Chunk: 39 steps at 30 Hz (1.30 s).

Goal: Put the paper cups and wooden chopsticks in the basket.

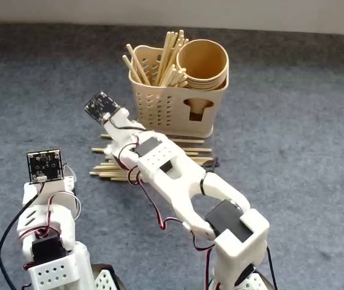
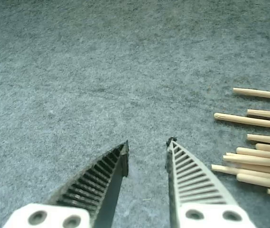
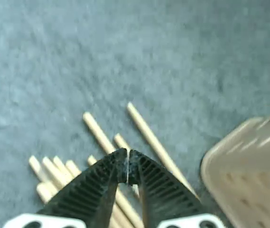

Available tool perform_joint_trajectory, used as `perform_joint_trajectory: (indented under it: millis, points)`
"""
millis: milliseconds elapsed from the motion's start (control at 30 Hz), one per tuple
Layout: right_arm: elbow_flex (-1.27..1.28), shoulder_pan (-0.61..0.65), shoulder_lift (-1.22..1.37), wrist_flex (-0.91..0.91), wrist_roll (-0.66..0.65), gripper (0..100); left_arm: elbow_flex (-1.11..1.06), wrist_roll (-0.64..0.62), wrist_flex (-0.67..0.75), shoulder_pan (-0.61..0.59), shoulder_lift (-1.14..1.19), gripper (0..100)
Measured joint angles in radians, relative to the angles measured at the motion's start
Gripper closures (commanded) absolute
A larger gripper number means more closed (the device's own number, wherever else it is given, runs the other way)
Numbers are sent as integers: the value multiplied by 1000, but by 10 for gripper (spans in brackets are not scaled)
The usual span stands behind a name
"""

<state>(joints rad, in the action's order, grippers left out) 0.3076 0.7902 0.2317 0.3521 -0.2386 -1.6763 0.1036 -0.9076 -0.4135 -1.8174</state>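
Seen from the high view, the basket [image 1: 159, 112] stands at 12 o'clock with the cups [image 1: 203, 60] stacked inside. The loose chopsticks [image 1: 108, 168] lie flat just at its 7 o'clock, their long axes running 9 to 3. My right gripper [image 3: 127, 159] hangs right over them, tips pressed together on nothing, so I judge it the nearer one. My left gripper [image 2: 146, 145], partly open, has their ends off at its 3 o'clock.
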Motion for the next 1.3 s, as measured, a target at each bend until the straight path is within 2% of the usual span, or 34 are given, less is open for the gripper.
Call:
perform_joint_trajectory:
  millis: [100, 200, 467, 633, 1000, 1300]
  points:
    - [23, -5, 43, -193, 0, 972, 0, 0, 0, 0, 0, 856]
    - [21, -21, 141, -310, 0, 972, 0, 0, 0, 0, 0, 856]
    - [-164, -98, 381, -305, 0, 972, 0, -2, 0, 0, -6, 856]
    - [-215, -98, 384, -172, 0, 972, 0, 0, -3, -2, 0, 856]
    - [-249, -37, 267, 382, 0, 972, 0, 0, -3, -2, 0, 856]
    - [-230, 32, 158, 712, 0, 972, 0, 0, -3, -2, 0, 856]
